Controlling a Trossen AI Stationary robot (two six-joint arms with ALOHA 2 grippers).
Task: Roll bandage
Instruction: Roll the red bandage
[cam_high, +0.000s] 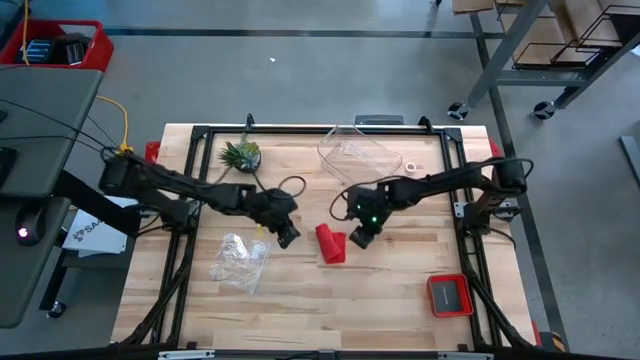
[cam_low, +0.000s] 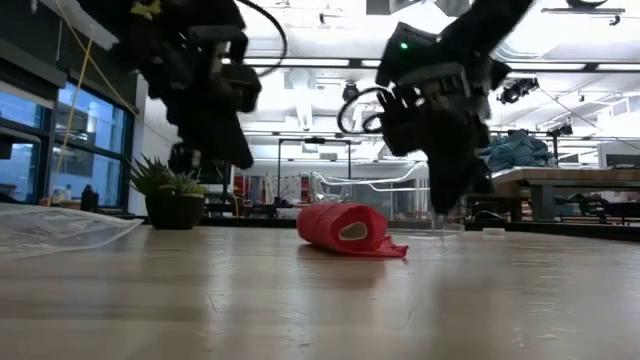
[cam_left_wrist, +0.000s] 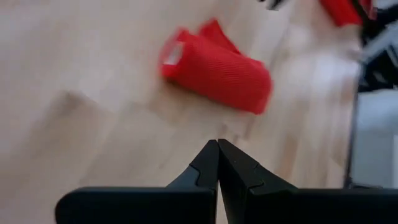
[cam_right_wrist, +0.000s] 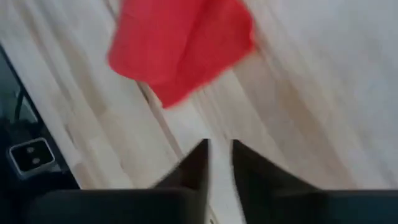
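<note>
Both grippers flank the bandage (cam_high: 330, 243): left gripper (cam_high: 288, 236) closed, right gripper (cam_high: 360, 238) seemingly slightly parted.

There is lettering on a white sheet (cam_high: 92, 232) lying on the floor beside the table's (cam_high: 300, 300) left edge, under the left arm; it seems to begin "SA", but the rest is hidden or too small to read
</note>
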